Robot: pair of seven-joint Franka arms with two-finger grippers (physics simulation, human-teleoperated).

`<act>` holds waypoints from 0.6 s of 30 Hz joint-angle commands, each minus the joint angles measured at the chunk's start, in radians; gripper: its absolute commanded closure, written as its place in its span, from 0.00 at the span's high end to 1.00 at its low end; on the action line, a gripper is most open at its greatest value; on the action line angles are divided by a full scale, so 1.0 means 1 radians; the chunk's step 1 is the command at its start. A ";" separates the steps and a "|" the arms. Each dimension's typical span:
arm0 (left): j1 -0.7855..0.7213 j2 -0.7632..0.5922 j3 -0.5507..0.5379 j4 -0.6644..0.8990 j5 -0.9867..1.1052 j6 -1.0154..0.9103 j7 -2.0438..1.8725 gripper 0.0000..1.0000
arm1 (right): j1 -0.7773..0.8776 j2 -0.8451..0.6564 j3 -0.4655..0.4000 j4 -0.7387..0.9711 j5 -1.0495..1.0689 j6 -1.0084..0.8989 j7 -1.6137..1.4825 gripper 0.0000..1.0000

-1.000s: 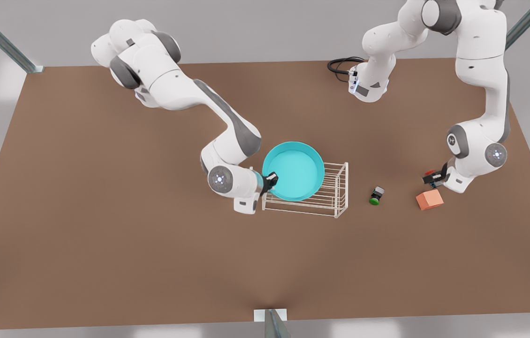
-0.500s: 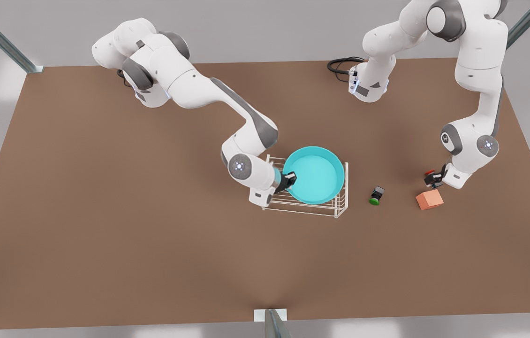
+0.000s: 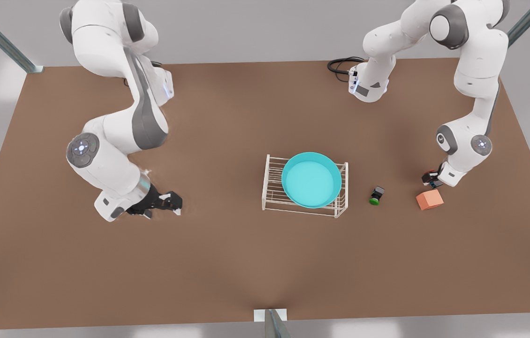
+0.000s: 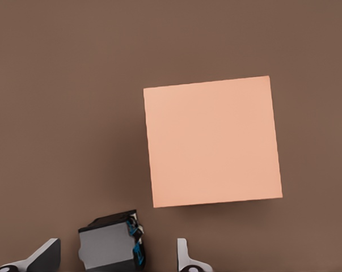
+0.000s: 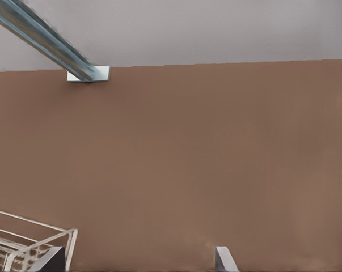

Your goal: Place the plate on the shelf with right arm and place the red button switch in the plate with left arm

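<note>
Already the plate point(image 3: 312, 179) rests on the shelf point(image 3: 270, 183).
My right gripper point(image 3: 167, 203) waits empty, jaws apart, at its nine o'clock; my left gripper point(image 3: 430, 178), at three o'clock, is open around the red button switch point(image 4: 110, 243), not yet plated.

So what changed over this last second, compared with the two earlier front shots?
The right gripper carried the plate toward the front view's right onto the shelf, let go, and pulled back to the front view's left; its fingers are now open and empty. The left gripper is open around the red button switch, having shifted only slightly. The green-capped switch and orange cube stayed put.
</note>
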 commanded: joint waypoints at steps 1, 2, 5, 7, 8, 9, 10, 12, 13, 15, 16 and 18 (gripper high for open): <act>0.001 0.005 0.000 -0.001 0.001 0.043 0.071 1.00 | -0.025 -0.060 -0.050 -0.080 -0.160 -0.068 -0.440 1.00; 0.003 0.006 0.000 -0.001 0.001 0.043 0.071 1.00 | -0.027 -0.081 -0.069 -0.075 -0.154 -0.170 -0.389 1.00; 0.003 0.005 0.000 0.001 0.001 0.043 0.068 0.97 | -0.032 -0.064 -0.115 -0.040 -0.159 -0.243 -0.311 1.00; 0.001 -0.001 0.000 0.001 0.001 0.041 0.054 0.62 | -0.035 -0.066 -0.115 -0.040 -0.157 -0.244 -0.266 1.00; 0.001 -0.003 0.000 0.001 0.001 0.041 0.054 0.56 | -0.035 -0.064 -0.115 -0.039 -0.157 -0.244 -0.266 1.00; 0.000 -0.004 0.000 0.001 0.001 0.040 0.053 0.55 | -0.035 -0.064 -0.116 -0.039 -0.157 -0.244 -0.268 1.00; 0.000 -0.004 0.000 0.001 0.001 0.041 0.047 0.52 | -0.036 -0.064 -0.118 -0.039 -0.157 -0.244 -0.268 1.00; -0.002 0.000 0.000 0.003 -0.001 0.043 0.036 0.50 | -0.036 -0.064 -0.119 -0.039 -0.157 -0.244 -0.268 1.00; -0.002 0.000 -0.001 0.003 -0.001 0.043 0.022 0.50 | -0.036 -0.064 -0.119 -0.039 -0.159 -0.244 -0.268 1.00; -0.005 -0.018 -0.008 0.007 -0.002 0.032 -0.013 0.50 | -0.036 -0.064 -0.121 -0.040 -0.159 -0.244 -0.268 1.00; -0.006 -0.024 -0.008 0.009 -0.001 0.031 -0.029 0.50 | -0.036 -0.064 -0.119 -0.039 -0.159 -0.244 -0.269 1.00; -0.006 -0.024 -0.009 0.009 -0.002 0.029 -0.033 0.50 | -0.036 -0.064 -0.121 -0.039 -0.159 -0.244 -0.268 1.00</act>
